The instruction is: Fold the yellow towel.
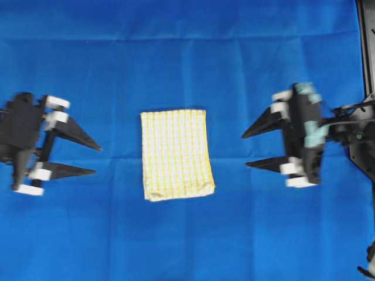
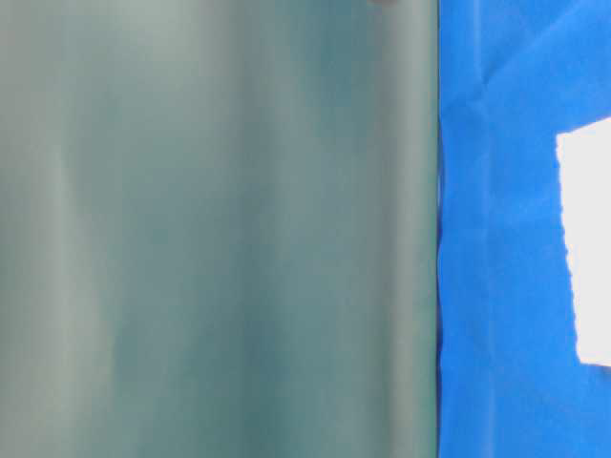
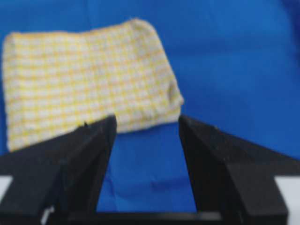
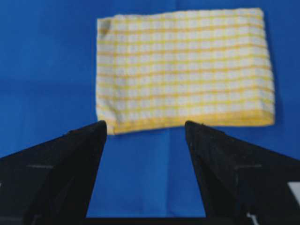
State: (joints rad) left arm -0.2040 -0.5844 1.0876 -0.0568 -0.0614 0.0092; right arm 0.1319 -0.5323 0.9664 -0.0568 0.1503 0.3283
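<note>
Right at the lens of each wrist camera, the black fingers stand well apart with only blue cloth (image 4: pixel 145 168) between them; the right gripper (image 4: pixel 145 129) is spread wide and holds nothing, and the left gripper (image 3: pixel 146 123) is parted too, a touch less, also empty. Just beyond both sets of tips lies the towel (image 4: pixel 185 65), a compact checked rectangle flat on the cloth, apart from either gripper. From overhead it sits mid-table, the left gripper (image 1: pixel 94 159) off to one side, the right gripper (image 1: pixel 246 150) off to the other, each clear of it. Judging by that neat, layered shape, the folding looks done or close to it, and the step in hand reads as clearing away. To do that well, both sets of jaws want to be kept wide so no tip snags a hem, and the arms should pull away level or upward, never dragging across the blue cloth, which could ripple and shift the stack. One corner in the left wrist view looks slightly puffed; a gentle press there might tidy it, if another touch is wanted. The table-level view is mostly blocked and tells little.
</note>
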